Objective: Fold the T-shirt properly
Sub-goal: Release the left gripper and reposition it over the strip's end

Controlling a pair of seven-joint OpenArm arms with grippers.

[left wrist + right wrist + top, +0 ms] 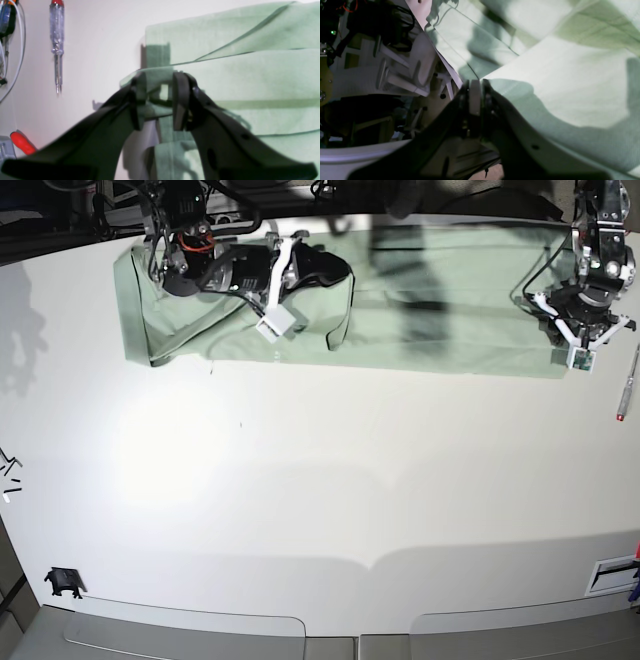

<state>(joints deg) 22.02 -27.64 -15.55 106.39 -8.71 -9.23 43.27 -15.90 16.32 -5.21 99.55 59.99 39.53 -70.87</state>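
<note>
The pale mint-green T-shirt (450, 290) lies stretched along the table's far edge. At its right end my left gripper (157, 83) points down at the shirt's corner, and its black fingers stand apart over the T-shirt (250, 75) with nothing clamped between them. At the shirt's left part my right gripper (475, 83) reaches under a turned-over flap (340, 300). Its fingers (490, 105) stand very close together, with the cloth's edge (545, 87) right at the tips. Whether cloth is still pinched there is hidden.
A clear-handled screwdriver (57, 47) lies on the table right of the shirt, also seen in the base view as the screwdriver (628, 385). A red-handled tool (22, 143) and cables (15, 50) lie nearby. The white table (320, 500) stretches toward the near edge.
</note>
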